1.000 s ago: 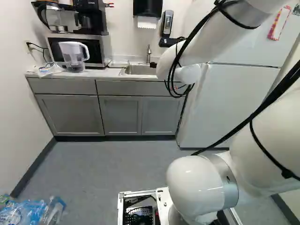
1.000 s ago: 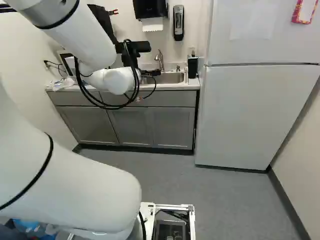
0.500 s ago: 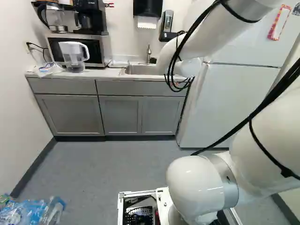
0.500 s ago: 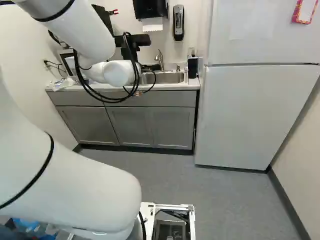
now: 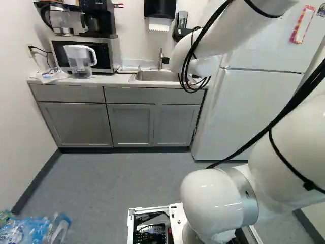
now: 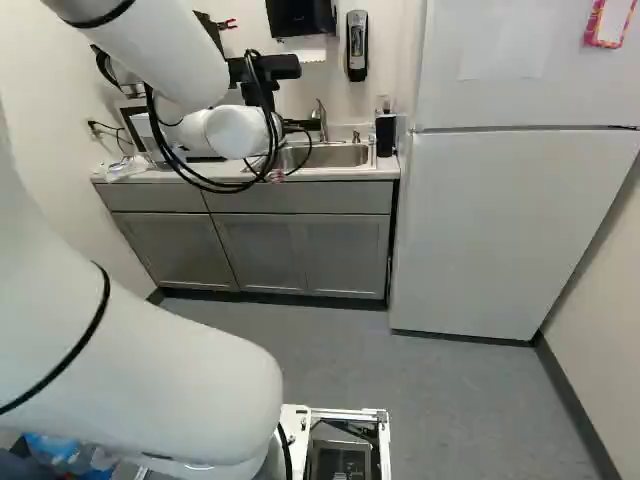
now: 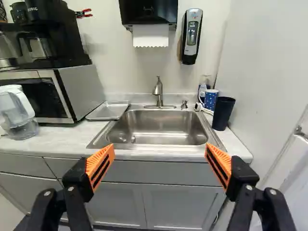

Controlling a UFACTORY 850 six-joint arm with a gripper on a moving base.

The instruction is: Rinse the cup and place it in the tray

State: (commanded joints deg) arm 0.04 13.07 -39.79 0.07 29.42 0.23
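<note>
In the wrist view the claw stands before the sink, its two orange-padded fingers spread wide with nothing held between them. The views do not show which cup is to be rinsed; a blue patterned cup and a taller dark cup stand upright beside the sink, on the fridge side, with a clear container just behind them. The tray lies beside the sink's other side, toward the microwave, with its inside bare. The faucet rises behind the sink, and a water pitcher stands on the worktop farther from the sink than the tray
</note>
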